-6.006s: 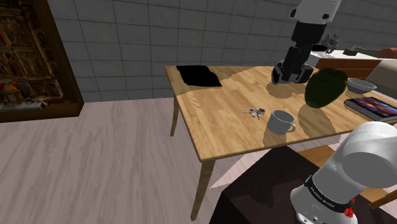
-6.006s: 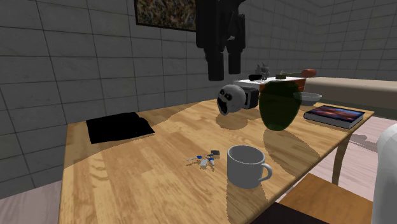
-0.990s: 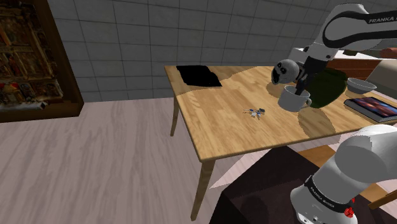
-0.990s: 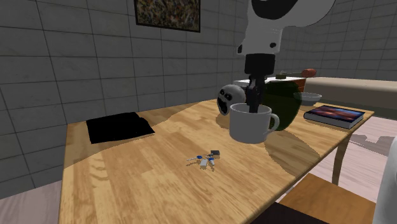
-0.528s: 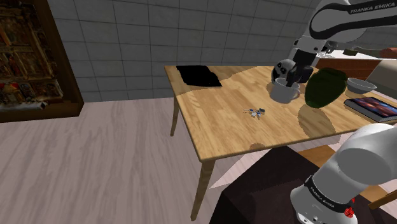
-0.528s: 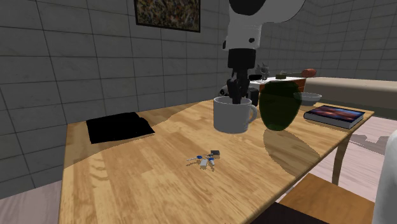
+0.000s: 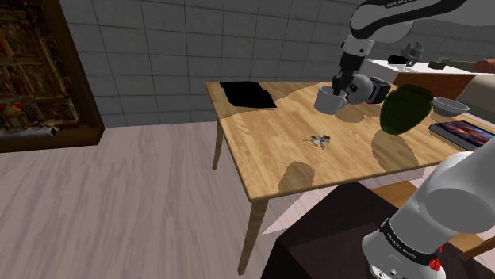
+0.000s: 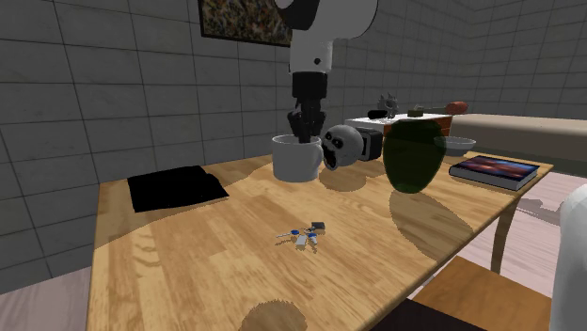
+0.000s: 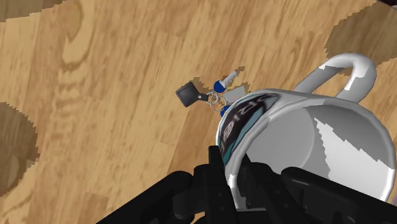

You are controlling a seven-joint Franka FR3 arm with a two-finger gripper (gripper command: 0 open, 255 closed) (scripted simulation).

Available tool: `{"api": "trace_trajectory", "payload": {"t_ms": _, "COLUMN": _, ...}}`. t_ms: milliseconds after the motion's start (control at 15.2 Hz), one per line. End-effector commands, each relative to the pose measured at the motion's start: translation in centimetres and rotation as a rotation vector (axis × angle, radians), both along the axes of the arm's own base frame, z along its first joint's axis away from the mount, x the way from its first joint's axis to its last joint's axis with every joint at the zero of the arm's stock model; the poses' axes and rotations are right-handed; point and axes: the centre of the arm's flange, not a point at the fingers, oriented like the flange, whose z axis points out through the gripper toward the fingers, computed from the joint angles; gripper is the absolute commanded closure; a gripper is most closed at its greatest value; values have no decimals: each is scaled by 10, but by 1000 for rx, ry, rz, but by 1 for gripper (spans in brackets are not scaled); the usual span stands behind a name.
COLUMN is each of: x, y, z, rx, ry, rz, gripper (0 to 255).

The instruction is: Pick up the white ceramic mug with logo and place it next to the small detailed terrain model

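With the pick done, the gripper (image 8: 303, 132) clamped the white mug (image 8: 295, 162) by its rim, low and just beside the grey skull-like model (image 8: 341, 146), on the second exterior view's left; setting down and release were seemingly left.

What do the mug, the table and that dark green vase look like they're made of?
Mug: white, smooth and faintly glossy, with a dark printed band seen in the wrist view; probably glazed ceramic.
Table: light wood, with grain lines and a soft sheen across the top.
Dark green vase: smooth, and it looks slightly see-through; likely tinted glass, possibly plastic.
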Motion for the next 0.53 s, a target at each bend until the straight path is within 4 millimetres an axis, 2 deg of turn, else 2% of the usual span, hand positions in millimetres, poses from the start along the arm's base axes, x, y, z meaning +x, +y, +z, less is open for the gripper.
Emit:
{"api": "trace_trajectory", "payload": {"t_ms": 0, "x": 25, "y": 1, "z": -2, "rx": 0, "ry": 0, "rz": 0, "gripper": 255}}
{"api": "trace_trajectory", "payload": {"t_ms": 462, "x": 117, "y": -3, "z": -2, "rx": 0, "ry": 0, "rz": 0, "gripper": 255}}
